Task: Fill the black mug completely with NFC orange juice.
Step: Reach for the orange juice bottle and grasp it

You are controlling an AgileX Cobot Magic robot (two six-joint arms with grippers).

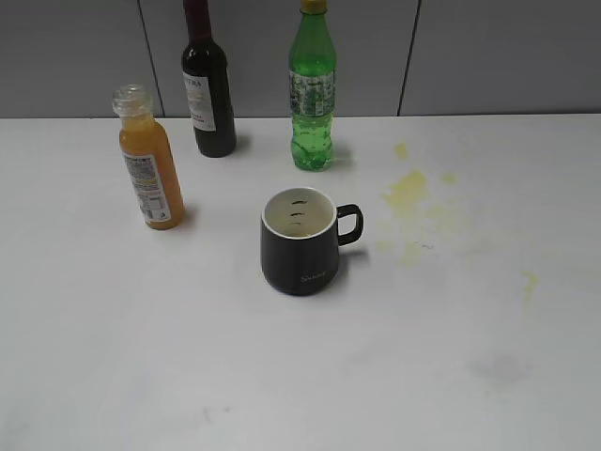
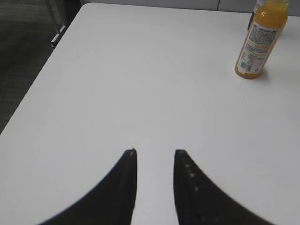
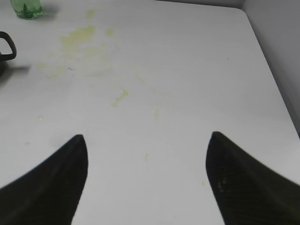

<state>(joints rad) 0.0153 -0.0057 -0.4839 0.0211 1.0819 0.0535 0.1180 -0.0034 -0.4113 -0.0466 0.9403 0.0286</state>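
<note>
The black mug (image 1: 300,241) stands mid-table, white inside, handle to the right; only its handle (image 3: 5,47) shows at the left edge of the right wrist view. The NFC orange juice bottle (image 1: 149,162) stands uncapped at the left; it also shows in the left wrist view (image 2: 260,41) at the top right. My left gripper (image 2: 154,152) is open and empty over bare table, well short of the bottle. My right gripper (image 3: 147,138) is wide open and empty over the stained table. Neither gripper shows in the exterior view.
A dark wine bottle (image 1: 208,85) and a green soda bottle (image 1: 312,89) stand at the back. Yellow stains (image 1: 408,193) mark the white table (image 1: 300,376) right of the mug. The table's left edge (image 2: 37,89) and right edge (image 3: 274,79) are close.
</note>
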